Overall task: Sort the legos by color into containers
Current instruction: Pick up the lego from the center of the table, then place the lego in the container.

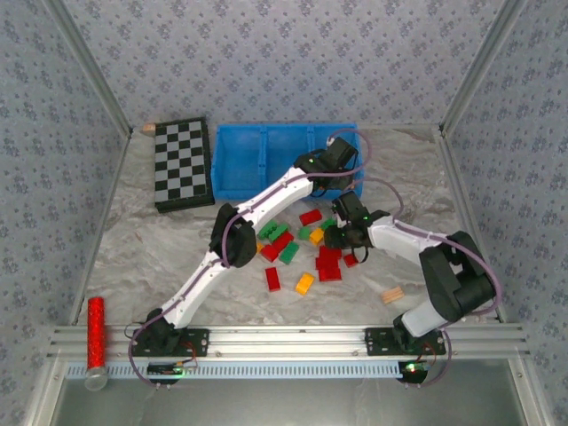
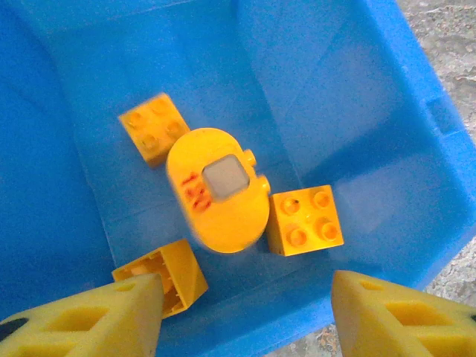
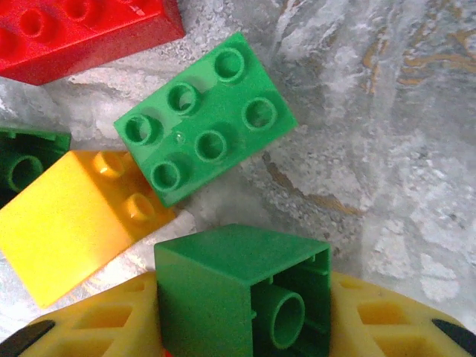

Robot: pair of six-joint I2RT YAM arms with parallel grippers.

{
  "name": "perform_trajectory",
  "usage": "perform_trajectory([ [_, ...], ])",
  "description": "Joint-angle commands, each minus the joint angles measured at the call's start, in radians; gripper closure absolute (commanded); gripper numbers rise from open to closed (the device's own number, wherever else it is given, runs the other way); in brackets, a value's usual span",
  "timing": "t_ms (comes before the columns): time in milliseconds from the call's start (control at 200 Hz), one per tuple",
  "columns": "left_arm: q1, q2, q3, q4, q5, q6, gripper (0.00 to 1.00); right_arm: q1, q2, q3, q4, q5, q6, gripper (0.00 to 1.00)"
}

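The blue tray (image 1: 238, 165) stands at the back centre. My left gripper (image 1: 338, 156) hangs open over its right compartment (image 2: 349, 97), fingers (image 2: 82, 318) apart and holding nothing. In that compartment lie three orange-yellow bricks (image 2: 305, 221) and a blurred rounded yellow piece (image 2: 218, 190) with a grey square on it. My right gripper (image 3: 242, 331) is shut on a green brick (image 3: 223, 286), just above the table by the pile (image 1: 293, 248) of red, green and orange-yellow bricks. Below it lie a green six-stud brick (image 3: 204, 126), an orange-yellow brick (image 3: 71, 223) and a red brick (image 3: 89, 33).
A black-and-white checkerboard (image 1: 183, 164) lies left of the tray. A tan wooden block (image 1: 392, 295) sits at the front right, a red cylinder (image 1: 95, 333) at the front left edge. Patterned walls close in the table on three sides.
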Motion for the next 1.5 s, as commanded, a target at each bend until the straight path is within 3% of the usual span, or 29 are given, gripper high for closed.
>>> perform_trajectory([
  [0,-0.003,-0.099,0.034,0.035,0.029,0.008,0.37,-0.001,-0.082,0.029,-0.079,0.033,0.004,0.74],
  [280,0.014,-0.224,0.029,0.049,0.113,0.016,0.34,-0.003,-0.208,0.089,-0.203,0.074,0.033,0.75],
  [390,0.039,-0.312,-0.05,0.059,0.124,0.031,0.33,0.0,-0.226,0.135,-0.234,0.094,0.027,0.75],
  [695,0.187,-0.771,-0.665,0.204,0.079,0.044,0.32,0.027,-0.117,0.324,-0.228,0.122,-0.024,0.75],
  [984,0.217,-1.169,-1.233,0.109,0.085,-0.071,0.31,0.064,0.161,0.677,-0.219,0.131,-0.135,0.74],
  [1199,0.105,-1.348,-1.505,0.065,0.11,-0.267,0.31,0.087,0.391,0.922,-0.249,0.121,-0.207,0.74],
  [1494,-0.077,-1.312,-1.64,0.095,0.137,-0.481,0.31,0.098,0.611,1.09,-0.288,0.089,-0.24,0.73],
])
